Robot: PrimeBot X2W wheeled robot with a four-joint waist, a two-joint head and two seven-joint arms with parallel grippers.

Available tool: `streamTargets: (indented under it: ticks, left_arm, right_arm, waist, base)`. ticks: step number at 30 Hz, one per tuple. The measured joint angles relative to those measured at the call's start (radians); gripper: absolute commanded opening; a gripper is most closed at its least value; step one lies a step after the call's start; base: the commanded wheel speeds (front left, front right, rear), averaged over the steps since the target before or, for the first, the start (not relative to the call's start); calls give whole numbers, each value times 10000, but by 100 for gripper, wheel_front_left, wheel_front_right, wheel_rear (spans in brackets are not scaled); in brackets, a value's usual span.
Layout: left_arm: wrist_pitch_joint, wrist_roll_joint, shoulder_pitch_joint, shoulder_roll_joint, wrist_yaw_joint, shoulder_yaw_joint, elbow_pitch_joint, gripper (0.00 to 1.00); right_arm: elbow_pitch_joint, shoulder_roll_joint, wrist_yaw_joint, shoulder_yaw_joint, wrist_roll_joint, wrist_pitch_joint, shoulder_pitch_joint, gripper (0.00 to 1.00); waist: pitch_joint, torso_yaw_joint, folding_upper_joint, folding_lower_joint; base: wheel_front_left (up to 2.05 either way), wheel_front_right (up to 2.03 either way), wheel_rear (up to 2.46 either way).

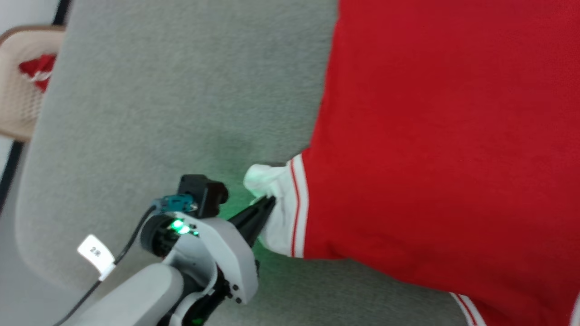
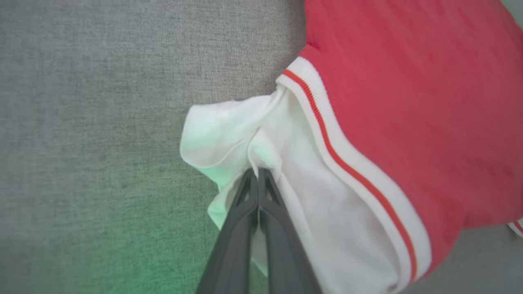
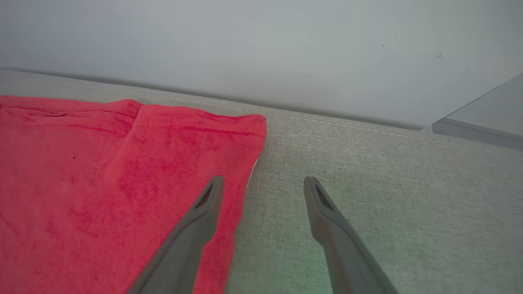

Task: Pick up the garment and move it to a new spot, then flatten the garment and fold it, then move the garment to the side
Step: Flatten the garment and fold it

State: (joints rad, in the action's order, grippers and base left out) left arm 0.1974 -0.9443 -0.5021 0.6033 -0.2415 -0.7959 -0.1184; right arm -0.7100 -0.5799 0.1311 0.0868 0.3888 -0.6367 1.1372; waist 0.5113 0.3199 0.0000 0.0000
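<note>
The red garment point(image 1: 444, 136) lies spread over the right part of a grey fabric surface point(image 1: 158, 99), plain side up, no lettering showing. Its white sleeve end point(image 1: 276, 208) with red-and-white stripe trim pokes out to the left. My left gripper point(image 1: 271, 202) is shut on that white sleeve fabric point(image 2: 229, 134), which bunches around the closed tips point(image 2: 258, 171). In the right wrist view my right gripper point(image 3: 263, 181) is open just above the garment's edge point(image 3: 122, 183), one finger over red cloth, the other over bare grey fabric.
A beige woven basket point(image 1: 18, 86) holding something red stands off the surface's far left edge. A pale wall point(image 3: 245, 45) rises behind the grey surface, with a grey ledge point(image 3: 482, 114) at the right. Bare grey fabric lies left of the garment.
</note>
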Motion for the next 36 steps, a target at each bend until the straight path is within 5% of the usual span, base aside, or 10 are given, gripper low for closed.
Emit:
streamTargets:
  ticks: [8,9,10,23,30,36]
  left_arm:
    - [-104,31,-325,-594,428,-297,380,0]
    - [-104,29,-324,-610,470,-318,408,0]
    - [-102,17,-324,-631,491,-336,445,0]
    - [-282,-121,-433,-593,688,-151,895,0]
    - [-253,-339,-350,-228,593,98,1160,0]
    - [-205,-529,-5,167,314,316,1317,0]
  right_arm:
    - [-2033,-59,0,-980,-813,-593,1142,100]
    - [-2301,-90,2,-1149,-922,-853,1319,83]
    - [-2527,-121,0,-1243,-1043,-1131,1462,0]
    - [-2842,259,-12,-1827,-2282,-1977,2004,0]
    - [-1371,704,-40,-397,-991,-2483,832,0]
    - [1290,401,-23,945,959,-2853,-1422,0]
  waist:
    - [593,1131,0,-1]
    - [652,1238,0,0]
    - [709,1334,0,-1]
    - [962,1333,0,0]
    - [382,716,0,0]
    - [-266,9,0,0]
  base:
    - [0,0,0]
    - [0,0,0]
    - [0,0,0]
    - [0,0,0]
    - [0,0,0]
    - [0,0,0]
